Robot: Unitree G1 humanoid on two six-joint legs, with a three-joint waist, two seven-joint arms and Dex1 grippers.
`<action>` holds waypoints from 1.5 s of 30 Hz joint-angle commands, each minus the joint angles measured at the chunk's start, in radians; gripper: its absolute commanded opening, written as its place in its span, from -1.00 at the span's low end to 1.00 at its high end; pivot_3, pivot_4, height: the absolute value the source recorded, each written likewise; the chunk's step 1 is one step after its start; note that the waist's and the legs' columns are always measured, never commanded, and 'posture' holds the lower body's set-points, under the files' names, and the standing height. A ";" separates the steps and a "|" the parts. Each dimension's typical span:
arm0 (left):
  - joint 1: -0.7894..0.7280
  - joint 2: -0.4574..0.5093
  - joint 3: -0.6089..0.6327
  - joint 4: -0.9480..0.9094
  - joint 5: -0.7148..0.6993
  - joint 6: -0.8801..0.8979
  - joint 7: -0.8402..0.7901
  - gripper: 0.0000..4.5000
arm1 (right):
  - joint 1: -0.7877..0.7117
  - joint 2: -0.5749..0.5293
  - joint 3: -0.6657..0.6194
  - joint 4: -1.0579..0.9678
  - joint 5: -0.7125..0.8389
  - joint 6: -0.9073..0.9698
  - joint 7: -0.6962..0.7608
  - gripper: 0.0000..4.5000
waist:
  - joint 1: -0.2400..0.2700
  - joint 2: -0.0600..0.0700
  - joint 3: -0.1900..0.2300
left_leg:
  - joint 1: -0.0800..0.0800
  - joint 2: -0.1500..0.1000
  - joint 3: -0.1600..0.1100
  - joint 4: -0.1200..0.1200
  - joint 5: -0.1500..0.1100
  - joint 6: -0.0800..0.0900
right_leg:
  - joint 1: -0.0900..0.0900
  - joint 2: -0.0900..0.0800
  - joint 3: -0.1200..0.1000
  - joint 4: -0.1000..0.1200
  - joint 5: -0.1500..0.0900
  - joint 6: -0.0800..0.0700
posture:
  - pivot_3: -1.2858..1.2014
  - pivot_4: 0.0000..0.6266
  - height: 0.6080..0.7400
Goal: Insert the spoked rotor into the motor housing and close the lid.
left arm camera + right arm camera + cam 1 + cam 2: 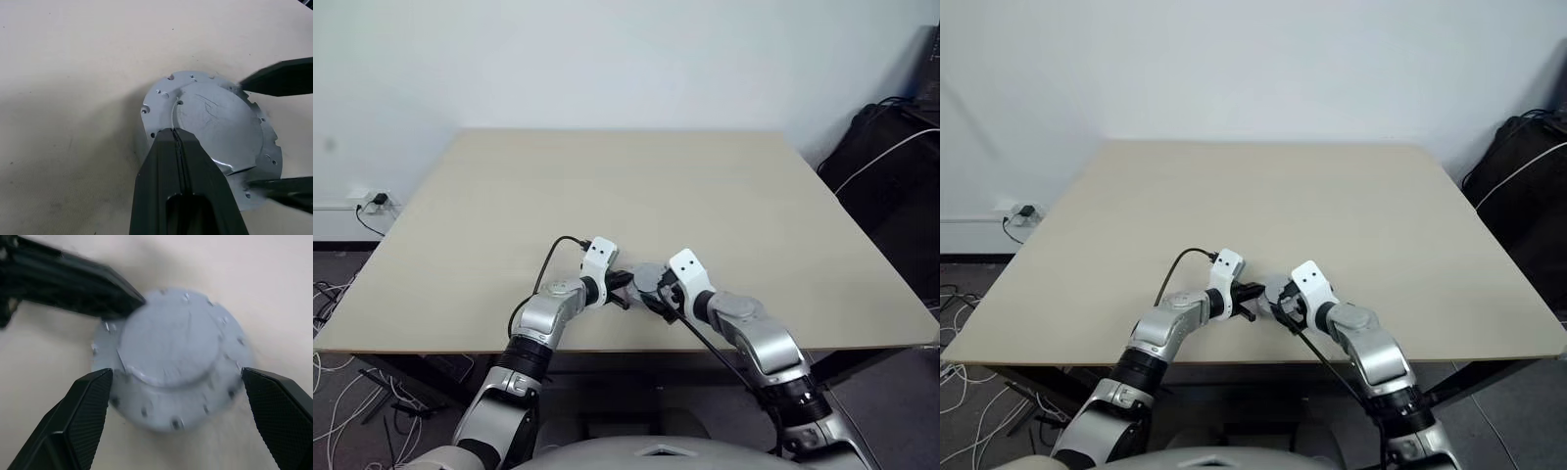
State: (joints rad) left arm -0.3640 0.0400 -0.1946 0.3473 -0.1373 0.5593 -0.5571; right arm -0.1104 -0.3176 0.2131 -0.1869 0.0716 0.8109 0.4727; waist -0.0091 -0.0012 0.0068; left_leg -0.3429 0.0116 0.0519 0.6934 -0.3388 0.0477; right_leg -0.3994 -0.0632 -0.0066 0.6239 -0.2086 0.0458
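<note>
Broadly, we judge the task close to its end: on the table (724,196), near its front edge and about 6 o'clock from its middle, we see one round silver-grey assembly, the lid (168,345) seated on top of what we take to be the motor housing (146,409), whose grey side wall shows beneath the lid's rim. We see no spoked rotor lying loose on the table, so we suppose it sits inside, though the closed lid hides the interior and we cannot confirm that. What seems left is checking that the lid sits flush, then letting go. The lid looks like a flanged disc with a raised smooth centre, faint scratches on its face, and small holes and notches round the rim; it appears level. The right gripper (173,418) stands spread wide, one finger at either side of the assembly at roughly 8 and 4 o'clock, apart from its wall. The left gripper (177,134) has its fingers pressed together with nothing between them, the tips resting on the lid's rim or just above it.
</note>
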 commanded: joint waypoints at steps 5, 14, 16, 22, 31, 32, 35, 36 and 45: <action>0.014 -0.014 -0.040 0.006 0.003 0.016 -0.022 -1.00 | 0.079 -0.009 -0.165 -0.147 0.101 0.090 -0.017 0.99 | 0.000 -0.001 0.001 | -0.001 -0.001 0.000 0.000 0.000 0.001 | 0.000 -0.001 0.000 0.000 0.000 0.000 | 0.03 -1.00 1.00; 0.004 -0.006 -0.039 0.017 0.007 0.009 -0.032 -1.00 | 0.023 0.188 -0.428 -0.072 0.315 0.232 -0.102 0.99 | 0.001 -0.001 0.001 | -0.002 -0.001 -0.001 0.000 -0.001 0.001 | 0.000 -0.001 -0.001 0.000 -0.001 0.001 | 0.03 -1.00 1.00; 0.004 -0.005 -0.038 0.018 0.007 0.008 -0.032 -1.00 | 0.000 0.219 -0.463 -0.033 0.345 0.258 -0.121 0.99 | 0.001 0.000 0.001 | -0.001 -0.001 -0.001 0.001 -0.001 0.002 | 0.000 -0.002 -0.001 0.000 -0.001 0.001 | 0.03 -1.00 1.00; 0.013 -0.003 -0.040 0.017 0.009 0.010 -0.032 -1.00 | -0.060 0.269 -0.506 0.069 0.416 0.327 -0.155 0.99 | 0.000 0.001 0.001 | -0.002 -0.001 -0.001 0.000 -0.001 0.002 | 0.000 -0.002 -0.001 0.000 -0.001 0.001 | 0.03 -1.00 1.00; 0.021 -0.003 -0.039 0.015 0.007 0.009 -0.033 -1.00 | -0.092 0.265 -0.476 0.151 0.449 0.340 -0.155 0.99 | 0.000 0.002 0.001 | -0.002 -0.001 -0.001 0.000 -0.001 0.002 | -0.001 -0.002 -0.001 0.000 -0.001 0.001 | 0.03 -1.00 1.00; 0.023 -0.003 -0.039 0.016 0.007 0.008 -0.032 -1.00 | -0.091 0.269 -0.477 0.163 0.462 0.350 -0.145 0.99 | -0.001 0.002 0.001 | -0.002 -0.001 -0.001 0.000 -0.001 0.002 | -0.001 -0.002 -0.001 0.000 -0.001 0.001 | 0.03 -1.00 1.00; 0.025 -0.003 -0.038 0.019 0.007 0.006 -0.032 -1.00 | -0.095 0.276 -0.477 0.213 0.478 0.361 -0.130 0.99 | -0.002 0.002 0.000 | -0.002 -0.001 -0.001 0.000 -0.001 0.002 | 0.000 -0.002 -0.001 0.000 -0.001 0.001 | 0.03 -1.00 1.00; 0.024 -0.003 -0.038 0.019 0.007 0.006 -0.032 -1.00 | -0.099 0.278 -0.481 0.225 0.484 0.362 -0.129 0.99 | -0.003 0.002 0.000 | -0.001 -0.001 -0.001 0.000 -0.001 0.002 | 0.000 -0.002 -0.001 0.000 -0.001 0.001 | 0.03 -1.00 1.00; 0.027 0.001 -0.039 0.015 0.005 0.011 -0.034 -1.00 | -0.153 0.334 -0.597 0.338 0.655 0.424 -0.042 0.99 | -0.010 0.002 0.000 | -0.001 -0.001 -0.001 0.000 -0.001 0.002 | 0.000 -0.002 -0.001 0.000 -0.001 0.001 | 0.03 -1.00 1.00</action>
State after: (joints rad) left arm -0.3553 0.0536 -0.1933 0.3410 -0.1358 0.5504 -0.5729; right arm -0.2218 -0.0312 -0.3847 0.1347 0.6316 1.2053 0.3786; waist -0.0192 0.0012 0.0067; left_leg -0.3439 0.0110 0.0507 0.6937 -0.3400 0.0497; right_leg -0.3996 -0.0650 -0.0079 0.6241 -0.2094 0.0469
